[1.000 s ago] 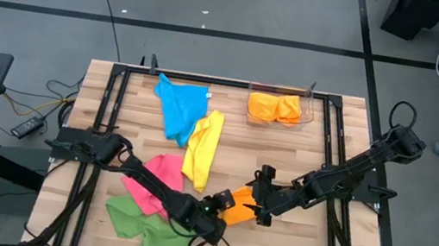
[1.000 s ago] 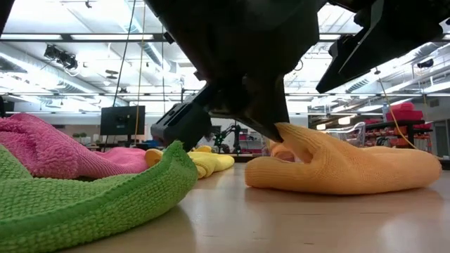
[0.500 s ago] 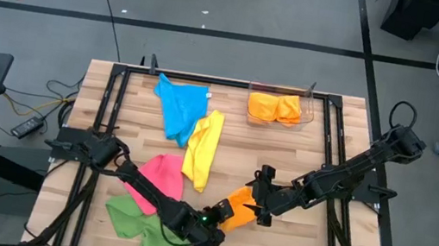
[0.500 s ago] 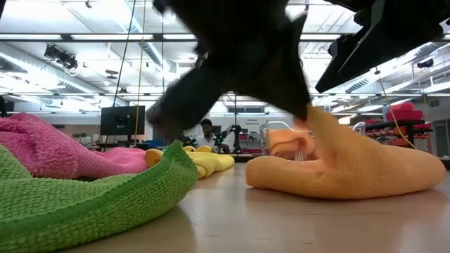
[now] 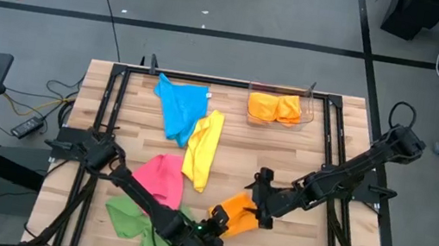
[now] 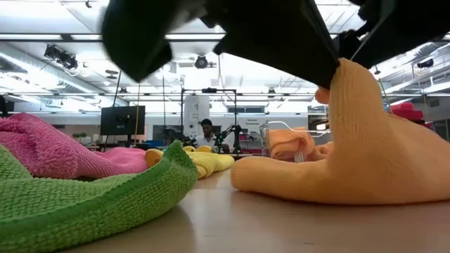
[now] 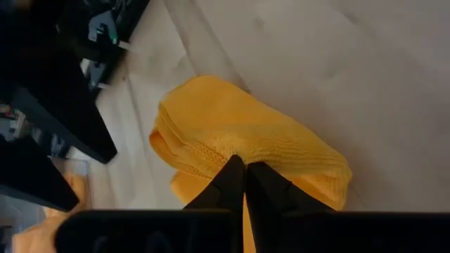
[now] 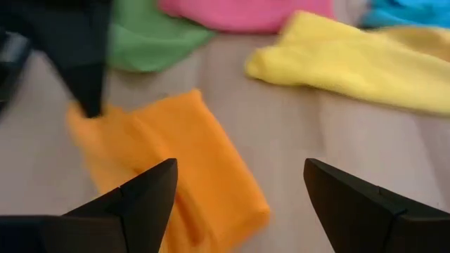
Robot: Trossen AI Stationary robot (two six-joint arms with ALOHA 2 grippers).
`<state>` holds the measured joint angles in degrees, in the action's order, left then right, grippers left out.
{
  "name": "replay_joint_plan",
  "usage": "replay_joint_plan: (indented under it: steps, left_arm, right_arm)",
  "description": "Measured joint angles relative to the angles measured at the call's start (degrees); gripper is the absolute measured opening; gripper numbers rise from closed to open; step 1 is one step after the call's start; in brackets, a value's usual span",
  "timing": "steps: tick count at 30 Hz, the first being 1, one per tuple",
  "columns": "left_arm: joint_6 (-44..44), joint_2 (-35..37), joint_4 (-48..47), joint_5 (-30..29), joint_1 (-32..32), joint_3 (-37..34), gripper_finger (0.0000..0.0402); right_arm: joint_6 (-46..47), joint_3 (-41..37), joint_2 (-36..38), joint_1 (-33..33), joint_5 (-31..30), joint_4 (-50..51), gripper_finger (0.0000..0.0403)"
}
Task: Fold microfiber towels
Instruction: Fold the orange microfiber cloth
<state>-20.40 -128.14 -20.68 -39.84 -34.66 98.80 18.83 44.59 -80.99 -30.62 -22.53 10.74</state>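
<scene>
1. Where the left gripper sits at the table's near edge, its fingers are pressed together, pinching an edge of the orange towel; in the low view that edge is lifted into a peak under the dark fingers.
2. Just beyond it, on the far side of that same towel, the right gripper hovers with its fingers spread wide, holding nothing; the towel lies below and ahead of its fingertips.
3. Beside the left gripper, toward the left arm's base, lies one green towel, crumpled at the near edge.
4. Farther from the left gripper, past the green one, lies one pink towel.
5. Beyond the pink one, one yellow towel stretches away in a long strip.
6. Farther still, touching the yellow strip's far end, lies one blue towel.
7. Farthest from both grippers, at the table's far edge, a clear bin holds folded orange cloth; how many pieces I cannot tell.
8. Count on the open table: five loose towels, one of each colour.
9. Behind the table, in the low view, a person shows far off.
</scene>
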Motion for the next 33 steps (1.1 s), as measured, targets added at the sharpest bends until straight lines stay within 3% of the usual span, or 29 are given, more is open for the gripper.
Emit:
replay_joint_plan:
  steps: [5,15,21,30,33]
  left_arm:
    - [0.61,-0.11,-0.84,0.10,-0.67,-0.12,0.0032]
    - [1.79,-0.24,-2.21,1.82,-1.16,-0.20,0.0013]
    - [3.29,-0.24,-3.83,1.89,-1.24,-0.20,0.0027]
    - [3.74,-0.24,-4.76,1.91,-1.25,-0.20,0.0015]
    - [4.91,-0.24,-4.92,1.89,-1.30,-0.20,0.0014]
  right_arm:
    - [-4.03,0.05,-3.48,-0.72,7.49,-5.53,0.0316]
    - [-1.89,0.03,-8.99,5.83,22.60,-5.13,0.0316]
    - [-2.73,0.03,-10.41,6.31,32.86,-6.79,0.0316]
    - [-1.05,0.01,-11.25,5.21,34.79,-6.37,0.0268]
    - [-1.05,0.03,-12.03,5.19,32.37,-6.24,0.0239]
